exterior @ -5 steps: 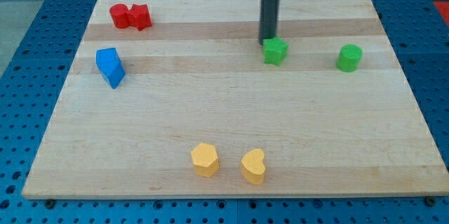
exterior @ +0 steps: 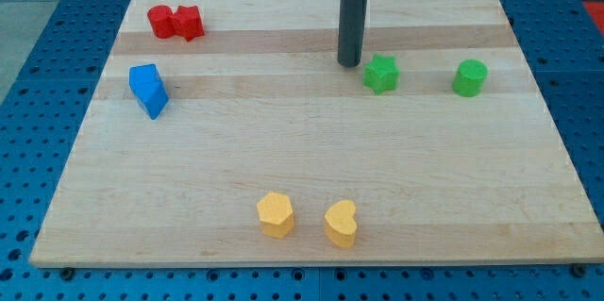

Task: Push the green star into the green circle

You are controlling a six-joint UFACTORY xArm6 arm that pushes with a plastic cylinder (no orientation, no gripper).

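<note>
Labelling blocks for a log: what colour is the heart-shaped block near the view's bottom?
Yellow: the heart-shaped block shows clearly in the camera view.

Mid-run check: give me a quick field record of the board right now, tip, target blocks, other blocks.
tip: my tip on the board, just to the view's left of the green star, a narrow gap showing
green star: upper middle-right of the board
green circle: to the view's right of the star, clearly apart from it
red blocks: pair touching, top left
blue blocks: pair at the left edge
yellow blocks: two and near the bottom, side by side
</note>
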